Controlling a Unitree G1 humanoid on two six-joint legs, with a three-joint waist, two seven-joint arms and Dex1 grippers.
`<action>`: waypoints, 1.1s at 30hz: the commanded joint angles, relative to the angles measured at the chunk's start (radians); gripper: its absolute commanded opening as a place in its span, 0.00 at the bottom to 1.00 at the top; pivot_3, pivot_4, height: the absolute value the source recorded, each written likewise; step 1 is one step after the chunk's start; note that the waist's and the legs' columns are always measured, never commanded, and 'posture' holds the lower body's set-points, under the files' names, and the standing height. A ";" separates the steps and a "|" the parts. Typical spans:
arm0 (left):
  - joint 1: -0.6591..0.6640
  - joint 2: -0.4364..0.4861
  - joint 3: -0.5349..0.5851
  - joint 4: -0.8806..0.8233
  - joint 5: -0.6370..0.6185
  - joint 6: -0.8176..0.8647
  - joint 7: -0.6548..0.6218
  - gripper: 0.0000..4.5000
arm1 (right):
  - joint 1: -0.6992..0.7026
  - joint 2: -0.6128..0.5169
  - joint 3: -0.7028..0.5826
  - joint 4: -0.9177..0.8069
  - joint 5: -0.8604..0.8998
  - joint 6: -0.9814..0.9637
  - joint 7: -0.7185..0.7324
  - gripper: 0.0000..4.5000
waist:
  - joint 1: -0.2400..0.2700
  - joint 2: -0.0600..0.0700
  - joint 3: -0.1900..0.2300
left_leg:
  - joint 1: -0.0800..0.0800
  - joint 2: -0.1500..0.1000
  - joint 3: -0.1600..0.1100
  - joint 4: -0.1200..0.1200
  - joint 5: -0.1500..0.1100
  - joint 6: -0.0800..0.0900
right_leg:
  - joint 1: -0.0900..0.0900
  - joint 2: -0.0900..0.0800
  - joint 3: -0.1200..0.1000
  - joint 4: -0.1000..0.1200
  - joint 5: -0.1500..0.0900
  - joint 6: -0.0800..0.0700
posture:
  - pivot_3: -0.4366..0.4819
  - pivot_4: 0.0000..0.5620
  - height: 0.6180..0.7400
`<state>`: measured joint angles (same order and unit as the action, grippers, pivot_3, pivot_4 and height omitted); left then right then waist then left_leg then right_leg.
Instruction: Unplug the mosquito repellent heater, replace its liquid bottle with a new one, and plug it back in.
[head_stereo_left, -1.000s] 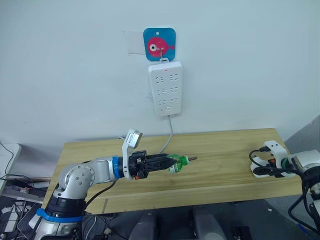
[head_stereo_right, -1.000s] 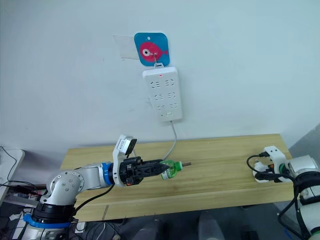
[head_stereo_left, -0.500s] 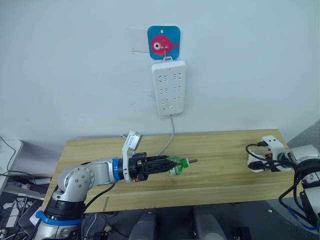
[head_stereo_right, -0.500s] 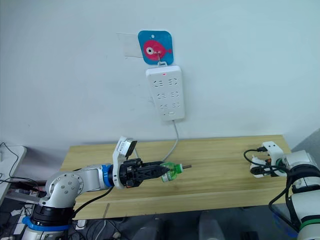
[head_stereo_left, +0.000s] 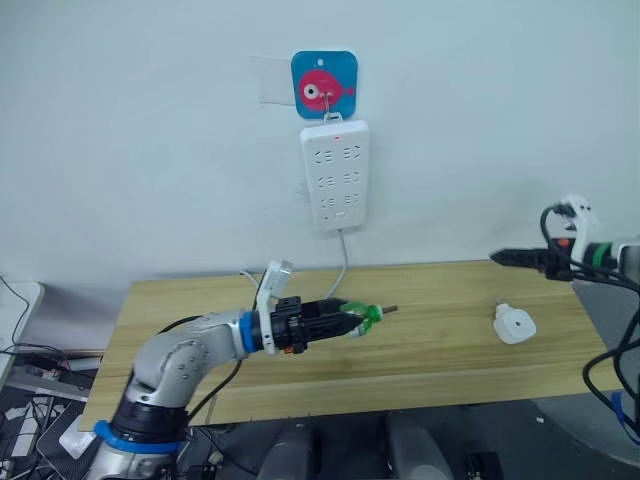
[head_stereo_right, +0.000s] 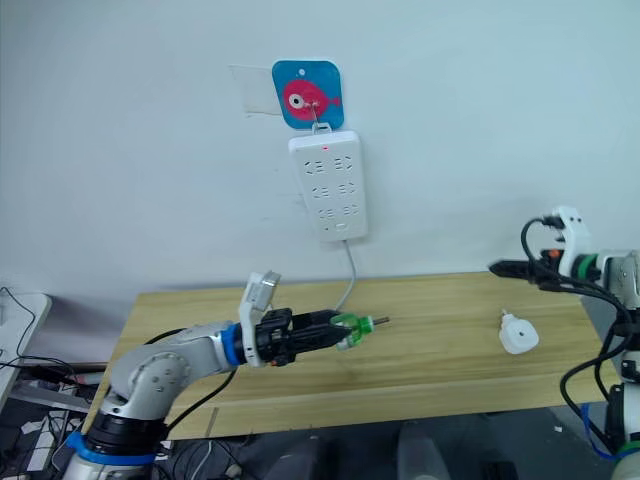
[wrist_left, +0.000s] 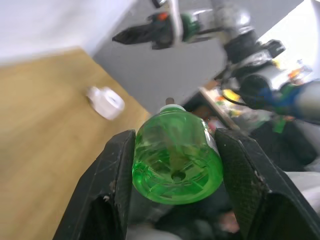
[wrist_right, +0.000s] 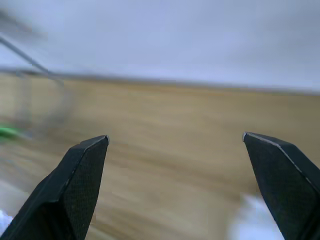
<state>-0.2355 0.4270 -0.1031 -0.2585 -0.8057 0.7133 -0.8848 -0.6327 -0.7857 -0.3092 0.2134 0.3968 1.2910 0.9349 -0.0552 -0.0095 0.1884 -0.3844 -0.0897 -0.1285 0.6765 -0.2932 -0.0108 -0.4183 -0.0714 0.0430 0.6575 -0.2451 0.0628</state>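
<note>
My left gripper (head_stereo_left: 345, 323) is shut on the green liquid bottle (head_stereo_left: 366, 317), held level above the middle of the wooden table (head_stereo_left: 430, 365). A thin wick sticks out of the bottle's bare neck toward the right. In the left wrist view the bottle's base (wrist_left: 177, 160) sits between both pads. The white mosquito repellent heater (head_stereo_left: 514, 324) lies loose on the table at the right. My right gripper (head_stereo_left: 500, 257) hangs above it, open and empty, fingers pointing left. The new one is out of view.
A long white power strip (head_stereo_left: 335, 175) hangs on the wall from a blue hook with a pink fish (head_stereo_left: 324, 86). Its cable (head_stereo_left: 340, 270) drops to the table behind the bottle. The table's right end lies just past the heater.
My right gripper has let go of the heater, which now lies on the table, and has risen well above it. My left gripper has shifted slightly right with the bottle.
</note>
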 joint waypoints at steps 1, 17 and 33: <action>-0.028 -0.077 -0.047 0.007 0.249 -0.330 0.053 0.49 | 0.077 0.219 -0.304 -0.278 0.127 0.262 -0.121 1.00 | 0.012 -0.001 0.000 | -0.001 0.000 -0.001 0.000 0.000 -0.001 | 0.000 0.000 0.000 -0.001 0.000 0.000 | 0.31 0.32 1.00; -0.094 -0.280 -0.137 0.156 0.534 -0.651 0.172 0.49 | 0.132 0.881 -0.570 -0.607 0.618 0.323 -0.793 1.00 | -0.011 0.003 -0.002 | -0.005 -0.002 0.000 0.001 0.000 0.001 | -0.006 -0.001 0.001 0.005 0.001 0.000 | 0.29 0.30 1.00; -0.091 -0.304 -0.151 0.143 0.543 -0.652 0.190 0.49 | 0.107 0.915 -0.510 -0.568 0.859 0.287 -1.070 0.58 | -0.035 0.004 -0.003 | -0.001 -0.001 0.000 0.001 -0.001 0.003 | -0.003 0.001 0.001 0.007 0.001 0.001 | 0.30 0.30 1.00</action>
<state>-0.3197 0.1295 -0.2548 -0.0726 -0.2621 0.0794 -0.6985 -0.5294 0.1320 -0.8339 -0.3490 1.2014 1.5955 -0.1202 -0.0899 -0.0059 0.1856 -0.3848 -0.0909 -0.1280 0.6772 -0.2943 -0.0074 -0.4213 -0.0705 0.0438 0.6641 -0.2445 0.0633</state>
